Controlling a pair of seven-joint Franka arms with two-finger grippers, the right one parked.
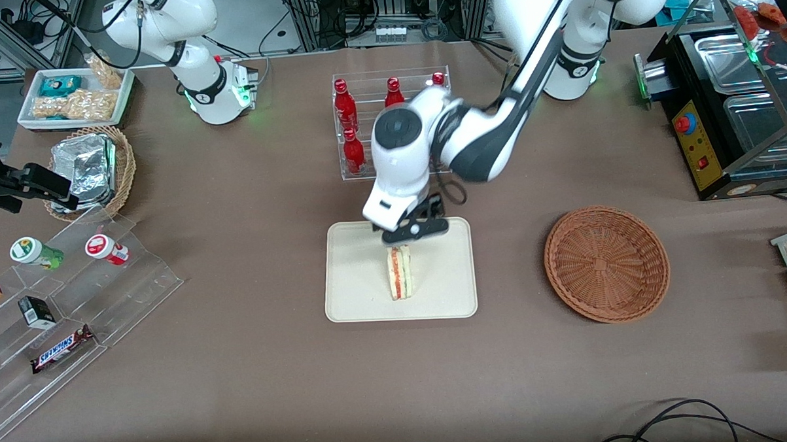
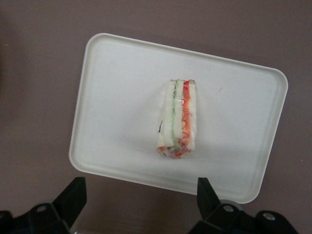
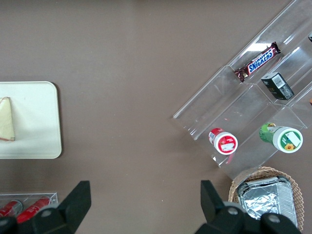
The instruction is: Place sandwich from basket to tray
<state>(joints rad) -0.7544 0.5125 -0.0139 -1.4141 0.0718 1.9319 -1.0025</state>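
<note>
The sandwich (image 1: 400,272) (image 2: 177,119) (image 3: 6,119) stands on its edge in the middle of the cream tray (image 1: 357,294) (image 2: 117,83) (image 3: 39,112), its red and green layers showing. My left gripper (image 1: 412,232) (image 2: 138,195) hangs open above the tray's edge farther from the front camera than the sandwich, with nothing between its fingers. The reddish-brown wicker basket (image 1: 606,262) sits empty on the table toward the working arm's end.
A clear rack of red bottles (image 1: 364,127) stands farther from the front camera than the tray. A stepped acrylic shelf of snacks (image 1: 63,311), a tan basket of foil packs (image 1: 90,171) and a white snack tray (image 1: 75,95) lie toward the parked arm's end.
</note>
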